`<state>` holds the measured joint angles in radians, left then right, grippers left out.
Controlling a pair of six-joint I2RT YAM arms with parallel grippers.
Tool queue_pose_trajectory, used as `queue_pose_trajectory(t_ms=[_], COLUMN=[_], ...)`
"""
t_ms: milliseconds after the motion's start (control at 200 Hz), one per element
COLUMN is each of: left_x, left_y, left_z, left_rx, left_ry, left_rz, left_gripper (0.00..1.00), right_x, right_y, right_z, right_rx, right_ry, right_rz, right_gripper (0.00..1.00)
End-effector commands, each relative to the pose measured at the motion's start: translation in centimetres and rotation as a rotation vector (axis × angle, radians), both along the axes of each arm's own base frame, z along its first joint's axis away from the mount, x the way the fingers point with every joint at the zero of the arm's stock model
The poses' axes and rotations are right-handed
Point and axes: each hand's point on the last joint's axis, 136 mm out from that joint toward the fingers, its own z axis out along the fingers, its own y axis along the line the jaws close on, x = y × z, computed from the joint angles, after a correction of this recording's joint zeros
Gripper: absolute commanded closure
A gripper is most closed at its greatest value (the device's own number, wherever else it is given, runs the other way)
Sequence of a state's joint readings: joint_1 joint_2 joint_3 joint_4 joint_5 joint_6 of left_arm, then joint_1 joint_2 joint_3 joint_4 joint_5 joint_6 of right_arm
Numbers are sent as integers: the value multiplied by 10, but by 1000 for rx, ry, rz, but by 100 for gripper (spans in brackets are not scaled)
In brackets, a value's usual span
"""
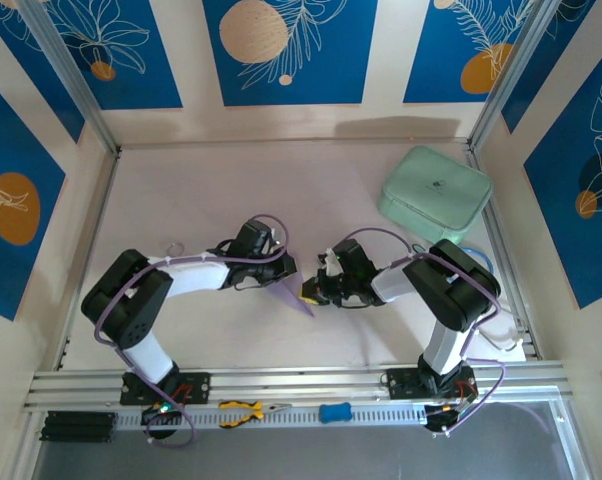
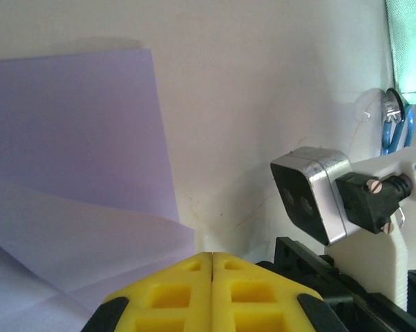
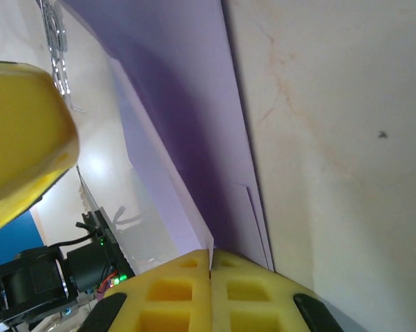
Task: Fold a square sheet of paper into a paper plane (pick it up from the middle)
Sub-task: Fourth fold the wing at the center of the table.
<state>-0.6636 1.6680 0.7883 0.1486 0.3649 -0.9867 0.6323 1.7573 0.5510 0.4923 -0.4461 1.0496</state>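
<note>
Partly folded pale lavender paper sheet (image 1: 294, 298) sits near the centre of the white tabletop (image 1: 211, 190), between the two arms. Right claw (image 3: 210, 254): yellow pads pressed together, clamped on the sheet's edge. Left claw (image 2: 213, 257): pads together, with the sheet's corner passing behind one pad; cannot tell if it is pinched. Mint-green rounded case (image 1: 436, 192) rests at far right, well apart.

Lavender paper (image 2: 77, 131), yellow left claw (image 2: 213, 257), mint-green case (image 1: 436, 195), blue leaf-patterned panels (image 1: 291, 50)
</note>
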Motion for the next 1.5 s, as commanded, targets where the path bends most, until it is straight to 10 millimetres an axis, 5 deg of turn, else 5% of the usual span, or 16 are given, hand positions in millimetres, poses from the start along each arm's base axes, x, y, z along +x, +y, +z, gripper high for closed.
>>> queue_pose_trajectory(t_ms=[0, 275, 730, 1495], left_x=[-9, -5, -6, -12], left_y=[4, 10, -7, -1], left_z=[-13, 7, -18, -49], left_rx=[33, 23, 11, 77], left_ry=[29, -76, 25, 97], left_rz=[1, 29, -17, -19], left_gripper=[98, 95, 98, 98], right_x=[-12, -11, -12, -14], right_y=[-8, -11, -11, -12], right_z=[-21, -23, -27, -17], right_rx=[-43, -42, -46, -89], right_ry=[85, 100, 115, 85], right_rz=[-12, -30, -30, 0], right_gripper=[97, 98, 99, 91])
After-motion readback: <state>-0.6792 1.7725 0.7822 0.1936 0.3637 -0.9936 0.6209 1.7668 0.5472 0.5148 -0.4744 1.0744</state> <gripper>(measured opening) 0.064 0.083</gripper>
